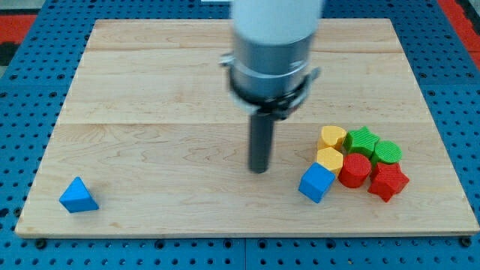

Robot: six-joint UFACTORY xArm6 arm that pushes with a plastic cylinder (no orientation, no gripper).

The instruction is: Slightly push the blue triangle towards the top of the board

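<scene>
I am at the approach step: my tip [259, 169] rests near the middle of the worktop [165, 90], well apart from the blue triangle [78, 196], which lies alone near the view's bottom-left corner. This arm carries no hand, only the straight rod, so there is nothing to be spread or pressed together. I judge that the next move needs my tip to travel to the view's left and come below the triangle, then give a short push toward the view's top. The room under the triangle is narrow, because the board edge is near. The worktop is pale wood on a blue perforated base [22, 112]. A cluster of blue cube [316, 183], yellow [331, 138], green [361, 140] and red blocks [355, 170] sits at the view's right.
</scene>
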